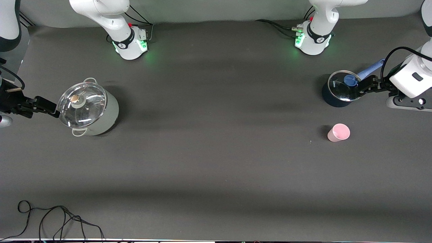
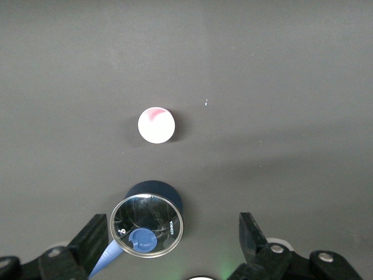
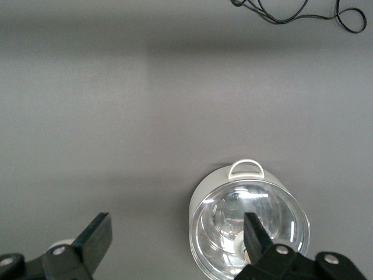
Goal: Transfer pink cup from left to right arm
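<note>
The pink cup (image 1: 338,132) stands alone on the dark table toward the left arm's end, nearer to the front camera than a small blue saucepan (image 1: 340,98). From above in the left wrist view the pink cup (image 2: 156,125) shows as a pale round mouth. My left gripper (image 1: 361,86) hangs open over the saucepan's rim, its fingers (image 2: 252,233) wide apart with nothing between them. At the right arm's end my right gripper (image 1: 54,108) is open and empty too, hovering at the edge of a white pot (image 1: 104,116).
The blue saucepan (image 2: 152,192) has a glass lid with a blue knob and a light-blue handle (image 1: 371,69). The white pot (image 3: 204,201) carries a glass lid and loop handles. A black cable (image 1: 60,219) lies near the front edge at the right arm's end.
</note>
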### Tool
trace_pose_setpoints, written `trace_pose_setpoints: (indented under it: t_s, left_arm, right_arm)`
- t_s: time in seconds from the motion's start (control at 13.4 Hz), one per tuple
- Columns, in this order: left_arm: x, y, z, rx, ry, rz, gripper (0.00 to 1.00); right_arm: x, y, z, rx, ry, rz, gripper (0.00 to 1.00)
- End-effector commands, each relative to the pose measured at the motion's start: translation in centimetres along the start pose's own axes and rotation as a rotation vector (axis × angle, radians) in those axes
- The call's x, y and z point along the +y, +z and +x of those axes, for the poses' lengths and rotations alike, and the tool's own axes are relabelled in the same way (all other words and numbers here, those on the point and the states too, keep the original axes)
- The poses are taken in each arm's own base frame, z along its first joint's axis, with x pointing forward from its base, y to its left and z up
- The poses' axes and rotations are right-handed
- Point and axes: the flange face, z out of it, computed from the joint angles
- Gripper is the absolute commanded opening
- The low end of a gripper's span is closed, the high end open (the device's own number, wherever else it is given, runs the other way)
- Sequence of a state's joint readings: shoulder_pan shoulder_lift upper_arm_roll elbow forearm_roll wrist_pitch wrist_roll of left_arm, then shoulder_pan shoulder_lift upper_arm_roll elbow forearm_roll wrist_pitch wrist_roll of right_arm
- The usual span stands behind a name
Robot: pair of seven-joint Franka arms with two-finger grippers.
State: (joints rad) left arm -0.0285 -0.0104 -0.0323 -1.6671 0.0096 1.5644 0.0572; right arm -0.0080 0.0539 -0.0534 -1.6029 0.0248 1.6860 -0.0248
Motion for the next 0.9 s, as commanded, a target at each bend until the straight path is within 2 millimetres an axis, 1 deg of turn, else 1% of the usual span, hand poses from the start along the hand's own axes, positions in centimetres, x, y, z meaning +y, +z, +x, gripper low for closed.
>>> trace_pose_setpoints:
  t_s: [0.0, 0.3, 0.52, 0.6, 0.67, 0.75, 0.82]
  left_arm:
    - [0.2, -0.1, -0.1, 0.002, 0.000, 0.001, 1.00]
    - [0.2, -0.1, -0.1, 0.000, 0.000, 0.001, 1.00]
    - [0.0, -0.1, -0.1, -0.003, 0.009, 0.001, 1.00]
    - [-0.3, -0.1, -0.1, 0.000, 0.026, 0.005, 1.00]
    - [-0.4, -0.2, 0.0, 0.007, 0.084, 0.012, 1.00]
    - [-0.7, 0.0, 0.1, 0.004, 0.136, 0.014, 1.00]
    - [-2.1, 0.1, 0.0, 0.001, 0.173, 0.012, 1.00]
  right_arm:
    - [-0.2, -0.7, 0.2, 0.006, 0.007, -0.009, 1.00]
    - [0.3, -0.6, 0.3, 0.004, 0.014, -0.009, 1.00]
    - [0.0, -1.2, 0.4, 0.017, 0.014, -0.008, 1.00]
    - [0.0, -1.0, 0.5, 0.014, 0.013, -0.008, 1.00]
    - [0.0, -0.9, 0.5, 0.012, 0.019, -0.008, 1.00]
    - [0.0, -0.9, 0.5, 0.012, 0.016, -0.009, 1.00]
    - [0.0, -0.9, 0.4, 0.012, 0.020, -0.008, 1.00]
